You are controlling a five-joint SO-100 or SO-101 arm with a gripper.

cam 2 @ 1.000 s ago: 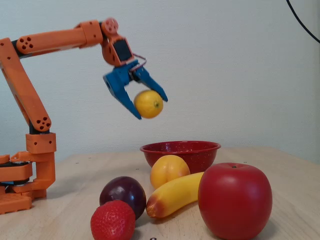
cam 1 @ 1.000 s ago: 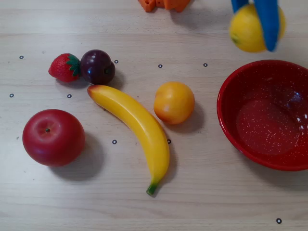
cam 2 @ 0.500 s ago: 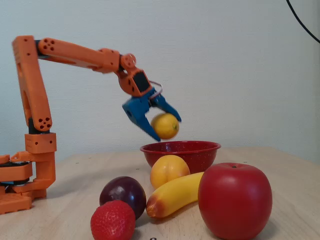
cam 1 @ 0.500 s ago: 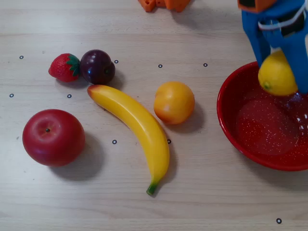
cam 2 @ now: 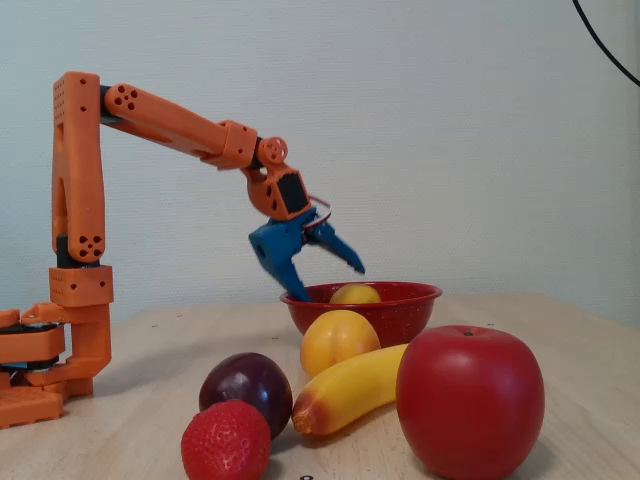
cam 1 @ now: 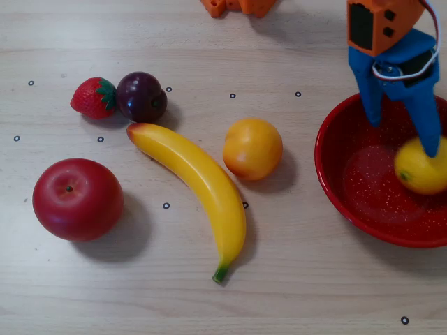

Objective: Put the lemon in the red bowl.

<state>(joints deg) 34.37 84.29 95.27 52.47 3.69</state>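
From the overhead view the large glossy red bowl with white speckles (cam 1: 335, 178) runs off the right edge, so its far side is cut off, and the orange arm's base (cam 1: 237, 5) is just a sliver at the top. The small bright yellow plastic lemon (cam 1: 421, 169) sits inside the bowl, also clipped by the frame edge. In the fixed view the lemon (cam 2: 355, 293) only peeks over the bowl's rim (cam 2: 420, 293), and the peachy orange-yellow round fruit (cam 2: 338, 340) stands in front of the bowl.

The blue two-finger gripper (cam 1: 404, 136) hangs over the bowl with its fingers spread wide, holding nothing. One fingertip (cam 1: 431, 143) overlaps the lemon's top edge from above; can't tell if it's actually touching. The other finger points down at bare bowl, apart from the lemon. In the fixed view the gripper (cam 2: 328, 280) is splayed too.

No readable writing or labels anywhere I can spot.
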